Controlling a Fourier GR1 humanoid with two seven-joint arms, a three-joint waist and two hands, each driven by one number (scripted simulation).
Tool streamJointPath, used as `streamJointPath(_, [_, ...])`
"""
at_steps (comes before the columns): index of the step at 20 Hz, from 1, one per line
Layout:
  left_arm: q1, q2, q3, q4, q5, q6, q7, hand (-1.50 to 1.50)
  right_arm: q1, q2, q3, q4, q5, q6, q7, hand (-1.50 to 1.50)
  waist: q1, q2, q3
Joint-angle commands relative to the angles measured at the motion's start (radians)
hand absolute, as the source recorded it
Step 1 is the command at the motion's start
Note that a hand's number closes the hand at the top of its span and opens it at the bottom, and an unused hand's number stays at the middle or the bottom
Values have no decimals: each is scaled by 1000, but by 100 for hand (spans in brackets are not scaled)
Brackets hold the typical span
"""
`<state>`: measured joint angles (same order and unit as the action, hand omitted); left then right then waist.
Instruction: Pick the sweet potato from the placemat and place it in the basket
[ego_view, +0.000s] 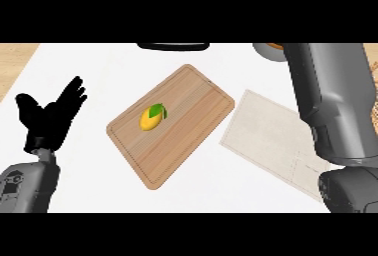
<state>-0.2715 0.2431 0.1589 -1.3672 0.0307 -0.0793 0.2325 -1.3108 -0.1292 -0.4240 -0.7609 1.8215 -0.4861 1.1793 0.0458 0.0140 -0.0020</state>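
The white counter (88, 65) is filling almost the whole head view. The right forearm (332, 100), thick and grey, is stretching from the near right corner up along the right edge to the far edge. The right hand is lying outside the view, so I cannot tell how its fingers are standing.

A wooden cutting board (184, 145) is lying slantwise in the middle of the counter. Just beside its right corner a pale placemat (266, 135) is lying, and the forearm is covering its right part.

At the left edge the left hand (48, 122) is resting with its black fingers pointing up and spread wide, holding nothing.

A flat dark object (173, 46) is showing at the far edge, cut off by the view. A yellow fruit (151, 118) with a green leaf is sitting on the board's left half.

At the far edge, touching the forearm's left side, a grey rounded rim (267, 52) is peeking out with a small orange patch (275, 45) above it. I cannot tell whether this patch is the sweet potato.
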Motion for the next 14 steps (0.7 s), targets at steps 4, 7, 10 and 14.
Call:
streamJointPath(4, [30, 15, 25, 16, 14, -15, -21, 0, -13, -74, -65, 62, 131, 48, 224, 150, -17, -5, 0])
streamJointPath(7, [7, 1, 15, 9, 2, 13, 15, 0, -8, -104, -100, 45, 147, 84, 212, 150, -33, -9, 1])
streamJointPath(10, [44, 18, 24, -15, 9, -9, -16, 0, 56, -102, -132, 1, 141, 69, 183, 150, -41, -15, 1])
streamJointPath(14, [42, -3, 16, -1, -17, 31, 6, 0, 101, -93, -163, -74, 111, 91, 123, 150, -56, -20, 2])
